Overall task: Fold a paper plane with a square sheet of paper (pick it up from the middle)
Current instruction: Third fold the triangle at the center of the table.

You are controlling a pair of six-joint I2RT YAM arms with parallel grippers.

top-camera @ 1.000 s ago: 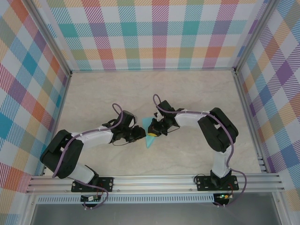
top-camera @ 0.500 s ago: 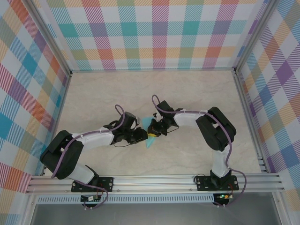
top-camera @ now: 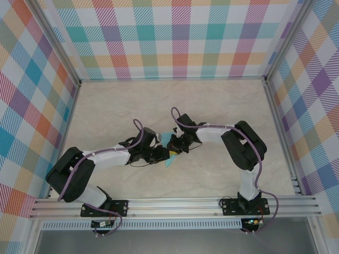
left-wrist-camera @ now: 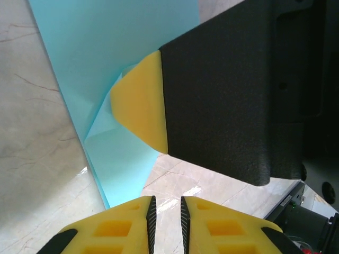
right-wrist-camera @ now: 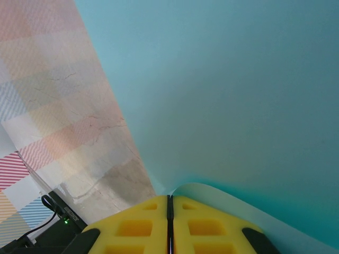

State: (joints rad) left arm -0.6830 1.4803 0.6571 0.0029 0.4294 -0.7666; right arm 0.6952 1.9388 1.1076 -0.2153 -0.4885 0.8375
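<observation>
The square sheet of paper (top-camera: 169, 161) is turquoise and creased into a narrow pointed shape, lying mid-table between both arms. My right gripper (top-camera: 173, 148) is shut on it; in the right wrist view a pale flap of the paper (right-wrist-camera: 228, 90) curls out from the closed fingertips of that gripper (right-wrist-camera: 169, 197). In the left wrist view the right gripper's yellow fingertip (left-wrist-camera: 139, 103) sits on a fold of the paper (left-wrist-camera: 106, 47). My left gripper (top-camera: 163, 155) is just left of the sheet; the left gripper's (left-wrist-camera: 166, 198) jaws stand a narrow gap apart with bare table between them.
Marble-look tabletop (top-camera: 222, 111) stretches behind and to both sides of the arms. Checkered walls (top-camera: 175, 37) enclose the back and sides, with aluminium rails (top-camera: 175, 203) along the near edge.
My left gripper has slid right, closing in on the paper and the right gripper, its jaws narrowing slightly. The right gripper has stayed put, still shut.
</observation>
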